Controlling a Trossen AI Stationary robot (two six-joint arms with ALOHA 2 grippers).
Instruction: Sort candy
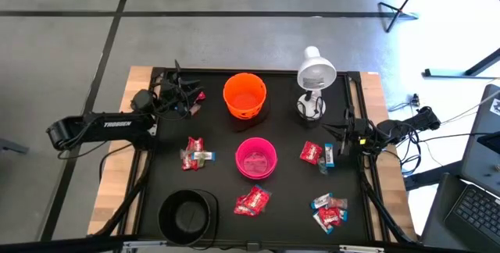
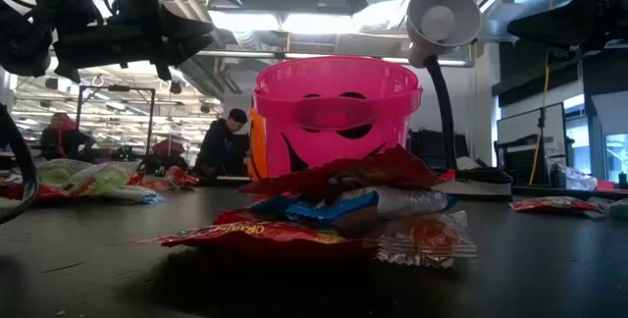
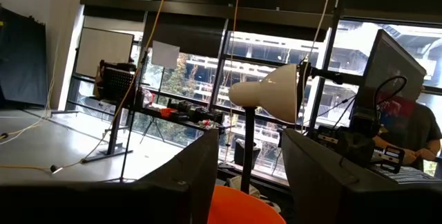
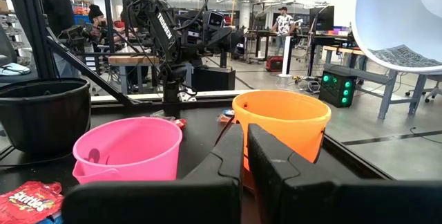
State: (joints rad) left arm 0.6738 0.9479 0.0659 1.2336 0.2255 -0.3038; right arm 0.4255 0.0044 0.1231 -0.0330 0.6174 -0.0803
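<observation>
From the high view I see the left pincer [image 1: 187,97] at the far-left of the black tabletop [image 1: 211,175], beside the round orange plastic bowl [image 1: 244,94], and the right pincer [image 1: 337,133] near the right edge, by the white desk lamp [image 1: 315,73]. The small wrapped candy [image 1: 252,201] lies in five heaps around the pink plastic bowl [image 1: 256,158]; the black bowl [image 1: 187,214] sits near-left. In the low view a candy [image 2: 334,210] heap lies before the pink bowl [image 2: 334,112]. In the left wrist view my left pincer fingers [image 3: 186,179] stand spread, nothing between. In the right wrist view the right pincer fingers [image 4: 228,162] are pressed nearly together, empty, facing the orange bowl [image 4: 283,124].
</observation>
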